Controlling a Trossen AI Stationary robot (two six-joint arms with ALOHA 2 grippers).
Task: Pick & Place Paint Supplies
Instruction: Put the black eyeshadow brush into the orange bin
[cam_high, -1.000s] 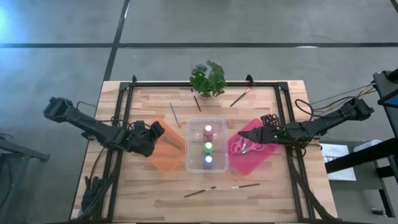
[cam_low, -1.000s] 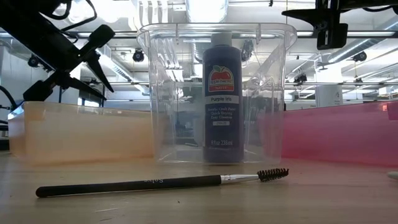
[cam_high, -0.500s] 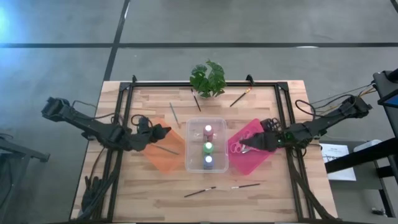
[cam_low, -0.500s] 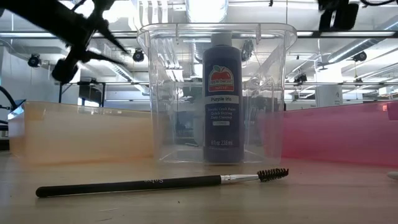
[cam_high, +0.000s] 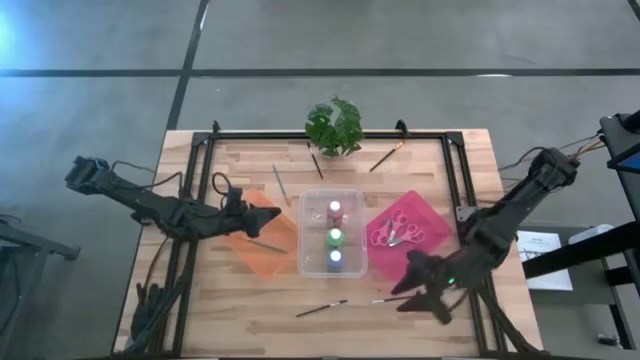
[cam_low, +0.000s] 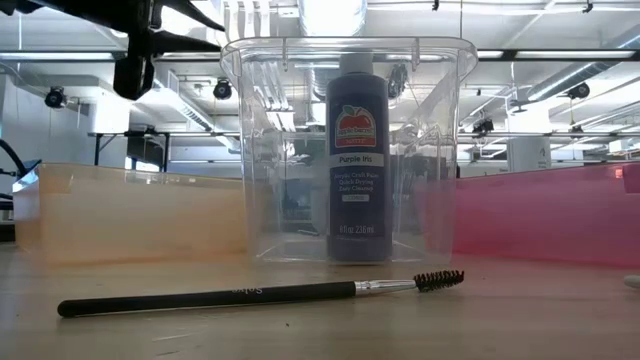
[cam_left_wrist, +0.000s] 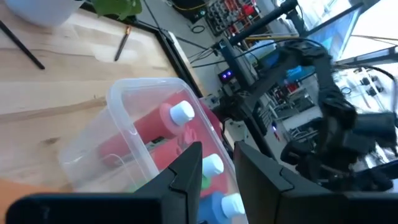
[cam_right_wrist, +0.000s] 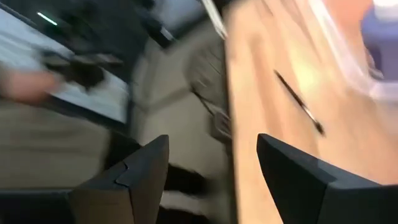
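Your front brush (cam_high: 321, 308) lies flat on wooden tabletop (cam_high: 250, 320), long axis along front edge, bristle tip toward right arm; second brush (cam_high: 395, 298) beside it. Three paint bottles (cam_high: 334, 237) stand upright in clear bin (cam_high: 305, 262), scissors (cam_high: 397, 231) on pink mat (cam_high: 435, 222). Room beyond: grey floor, ceiling lights. Your right end effector (cam_high: 415, 293) spread wide, hanging high above the table. Your left end effector (cam_high: 262, 213) over orange mat (cam_high: 262, 262), fingers narrowly parted; can't tell if pinching anything.
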